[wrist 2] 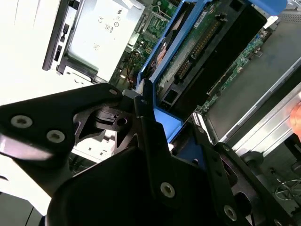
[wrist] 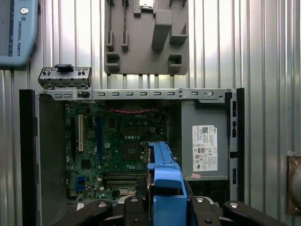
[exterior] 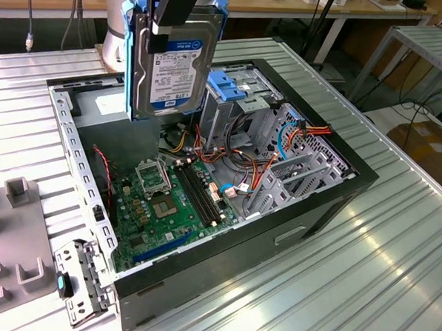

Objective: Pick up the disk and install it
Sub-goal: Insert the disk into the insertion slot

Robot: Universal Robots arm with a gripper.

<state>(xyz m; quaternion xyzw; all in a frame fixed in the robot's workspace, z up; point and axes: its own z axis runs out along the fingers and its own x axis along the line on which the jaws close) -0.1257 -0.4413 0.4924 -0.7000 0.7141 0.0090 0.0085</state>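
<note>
I log the end effector (exterior: pixel 169 22) clenched on the top edge of the disk (exterior: pixel 170 70). Disk hangs upright over the open computer case (exterior: pixel 238 264) on the tabletop (exterior: pixel 370 284), near the grey drive cage (exterior: pixel 225 117).

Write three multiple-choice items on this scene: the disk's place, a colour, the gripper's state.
1. Where is the disk? A. on the table; B. upright above the open computer case; C. inside the drive cage.
2. What colour is its carrier rail? A. red; B. yellow; C. blue.
3. The gripper is: A. shut on the disk; B. open; C. shut on a cable.
1 B: it hangs in the air over the case in the exterior view.
2 C: the rail is bright blue in both wrist views.
3 A: the disk hangs from it, resting on nothing.
</note>
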